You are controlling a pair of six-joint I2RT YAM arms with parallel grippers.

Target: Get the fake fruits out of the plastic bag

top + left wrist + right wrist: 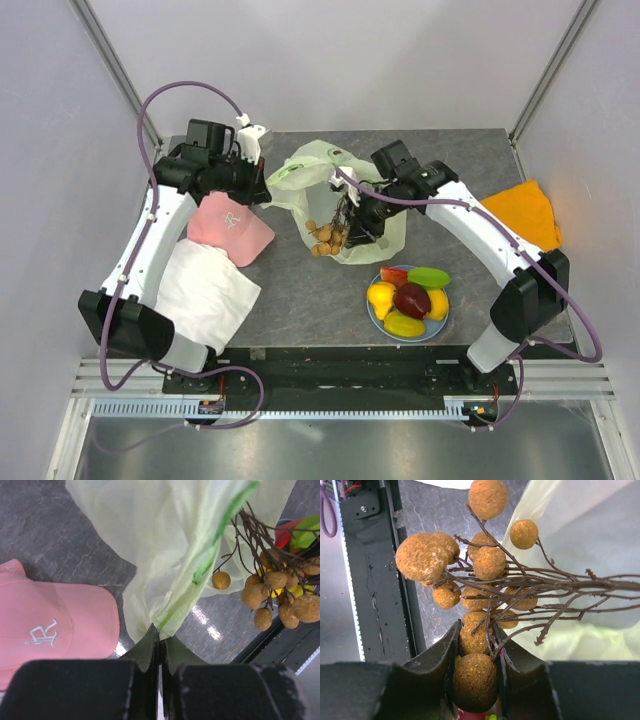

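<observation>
Right fingers (434, 661) clamp fruit bunch (490, 562), twigs toward bag (580, 637).

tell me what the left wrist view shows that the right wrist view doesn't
Only the left wrist view: the pink cap with a white R, and the left gripper shut on a fold of the plastic bag.
Only the right wrist view: the right gripper shut on the brown fruit bunch, clamping one of its balls, and a black rail.
Both: that bunch on its twigs, the bag and the grey table.
</observation>
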